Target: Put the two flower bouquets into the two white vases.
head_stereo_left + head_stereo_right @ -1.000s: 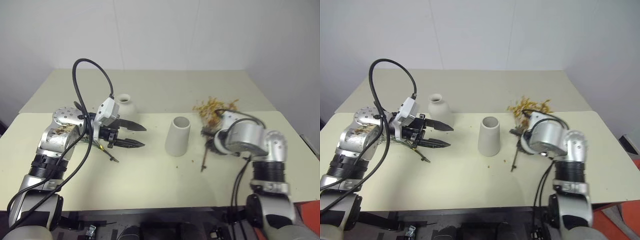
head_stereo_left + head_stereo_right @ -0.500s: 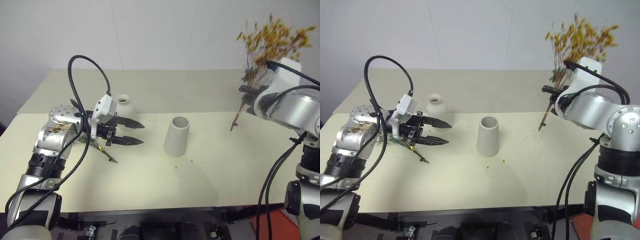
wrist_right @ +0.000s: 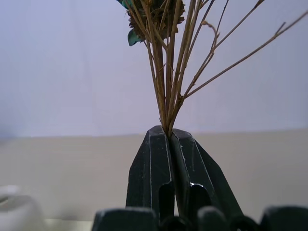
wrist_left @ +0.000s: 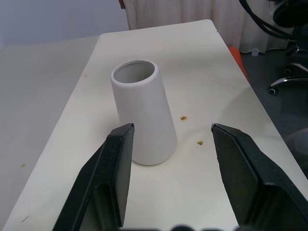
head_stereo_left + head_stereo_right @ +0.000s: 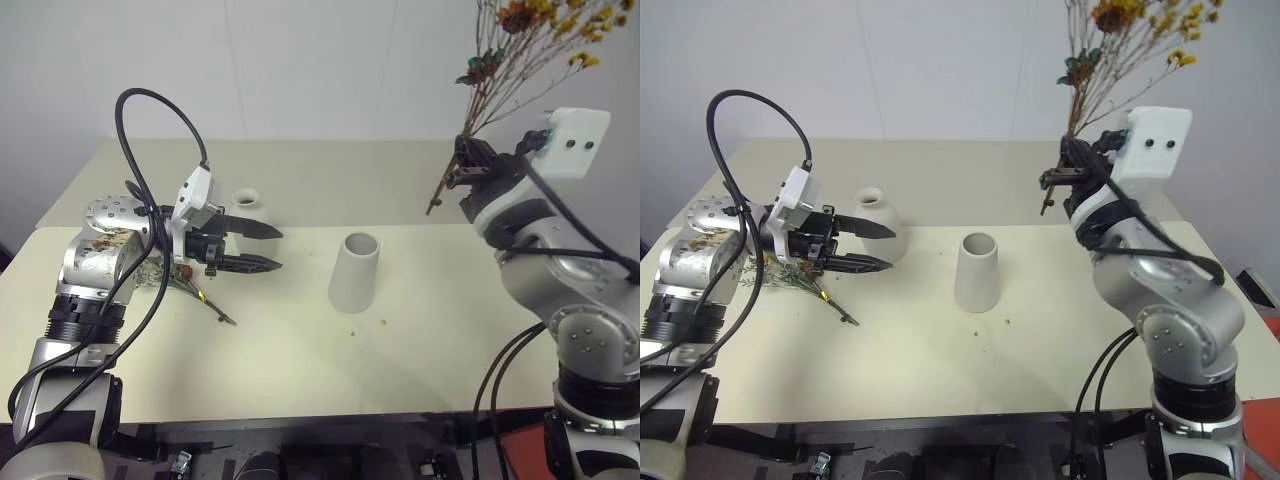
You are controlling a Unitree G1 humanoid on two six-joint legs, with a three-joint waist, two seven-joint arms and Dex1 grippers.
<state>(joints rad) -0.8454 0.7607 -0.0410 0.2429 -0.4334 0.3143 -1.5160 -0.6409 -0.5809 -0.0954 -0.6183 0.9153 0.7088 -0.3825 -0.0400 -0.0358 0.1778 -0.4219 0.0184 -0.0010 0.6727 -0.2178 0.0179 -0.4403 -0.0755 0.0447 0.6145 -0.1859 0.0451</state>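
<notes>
My right gripper (image 5: 468,172) is shut on the brown stems of the yellow flower bouquet (image 5: 505,60), held upright high above the table's right side; the right wrist view shows the stems (image 3: 168,72) pinched between the fingers (image 3: 151,163). The tapered white vase (image 5: 355,272) stands mid-table, mouth up. My left gripper (image 5: 280,248) hovers open to the left of it, pointing at it, with nothing between its fingers (image 4: 113,178). The bottle-shaped white vase (image 5: 875,215) stands just behind that gripper. The grey-green bouquet (image 5: 790,272) lies flat on the table under my left hand.
A few yellow crumbs (image 5: 380,322) lie on the table beside the tapered vase. A second table (image 5: 330,165) adjoins at the back. A black cable (image 5: 160,110) loops above my left arm. The left wrist view shows a chair base (image 4: 288,82) on the floor past the table's end.
My right arm has swung up from the table with the yellow bouquet, turning it from lying low to upright. The left gripper has hardly moved and stays open.
</notes>
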